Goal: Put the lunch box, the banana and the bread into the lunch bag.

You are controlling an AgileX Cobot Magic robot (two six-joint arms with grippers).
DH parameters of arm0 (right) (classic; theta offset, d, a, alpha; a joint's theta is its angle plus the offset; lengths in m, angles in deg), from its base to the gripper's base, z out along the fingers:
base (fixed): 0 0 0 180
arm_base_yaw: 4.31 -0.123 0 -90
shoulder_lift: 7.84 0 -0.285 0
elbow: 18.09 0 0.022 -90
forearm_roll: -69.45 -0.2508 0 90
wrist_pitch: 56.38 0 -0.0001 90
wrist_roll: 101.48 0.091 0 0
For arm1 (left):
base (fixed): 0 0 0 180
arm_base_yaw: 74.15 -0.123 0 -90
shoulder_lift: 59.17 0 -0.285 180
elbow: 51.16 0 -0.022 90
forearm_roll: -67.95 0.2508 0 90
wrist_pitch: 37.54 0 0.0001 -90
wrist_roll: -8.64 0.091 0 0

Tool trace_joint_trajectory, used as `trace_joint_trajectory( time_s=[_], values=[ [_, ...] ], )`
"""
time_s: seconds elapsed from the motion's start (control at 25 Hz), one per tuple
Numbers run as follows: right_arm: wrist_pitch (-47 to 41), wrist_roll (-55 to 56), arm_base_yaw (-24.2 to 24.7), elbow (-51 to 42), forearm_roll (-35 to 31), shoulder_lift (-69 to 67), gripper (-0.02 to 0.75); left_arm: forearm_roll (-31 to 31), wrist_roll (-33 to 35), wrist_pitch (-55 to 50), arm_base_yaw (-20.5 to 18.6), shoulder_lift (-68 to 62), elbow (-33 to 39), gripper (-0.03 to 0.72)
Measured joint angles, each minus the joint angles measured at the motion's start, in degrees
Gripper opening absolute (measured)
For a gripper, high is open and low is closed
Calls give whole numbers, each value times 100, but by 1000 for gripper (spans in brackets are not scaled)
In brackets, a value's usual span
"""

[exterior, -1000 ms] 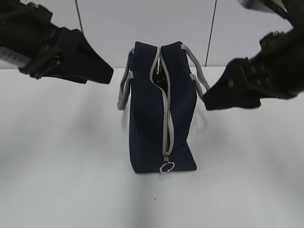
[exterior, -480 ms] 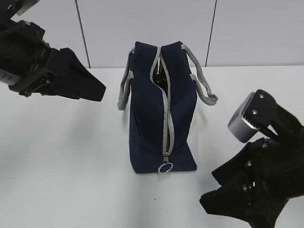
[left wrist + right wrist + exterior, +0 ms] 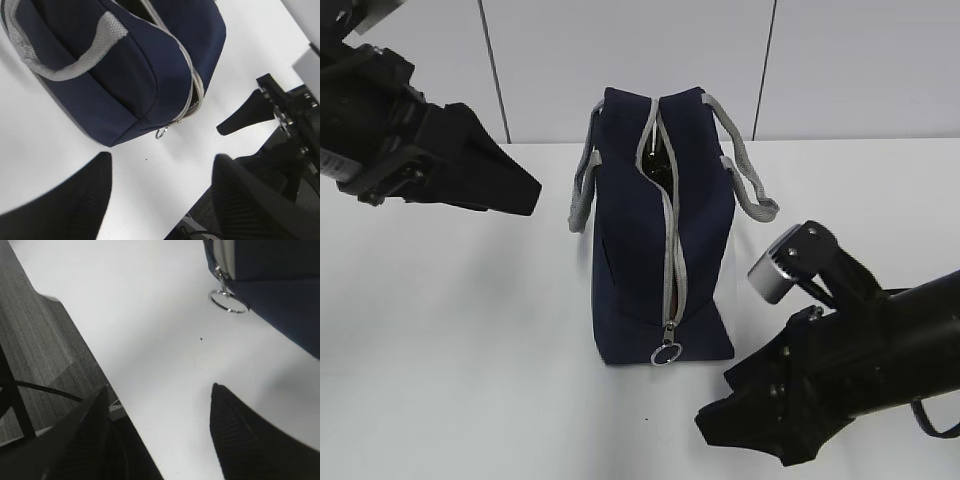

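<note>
Moved: right gripper (image 3: 720, 428) has come lower and closer to the lunch bag (image 3: 635, 230); the left gripper (image 3: 525, 190) has stayed put.
Lunch bag: stands upright on the white table (image 3: 450, 330), zipper (image 3: 670, 250) open along its length.
Ring pull (image 3: 667, 354): hangs at the bag's near bottom end.
Right gripper: just right of the ring pull, low by the table, fingers apart, holding nothing.
Left gripper: up in the air left of the bag, fingers apart, holding nothing.
Handles (image 3: 748, 180): grey, flopped to each side.
</note>
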Motion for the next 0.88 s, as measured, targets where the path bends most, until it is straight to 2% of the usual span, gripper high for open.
trace_joint_trajectory(
  time_s=[0.2, 0.36, 0.6, 0.88],
  values=[
    [-203, -2354, 0, 0, -1075, -884, 470, 2, 0, -5, 0, 0, 0, 434],
    [-224, -3565, 0, 0, -1976, -1457, 470, 31, 0, -41, 0, 0, 0, 432],
    [-270, -4651, 0, 10, -2979, -1821, 470, 172, 0, -60, 0, 0, 0, 424],
    [-314, -4915, 0, 180, -3161, -1821, 470, 221, 0, -66, 0, 0, 0, 419]
  ],
)
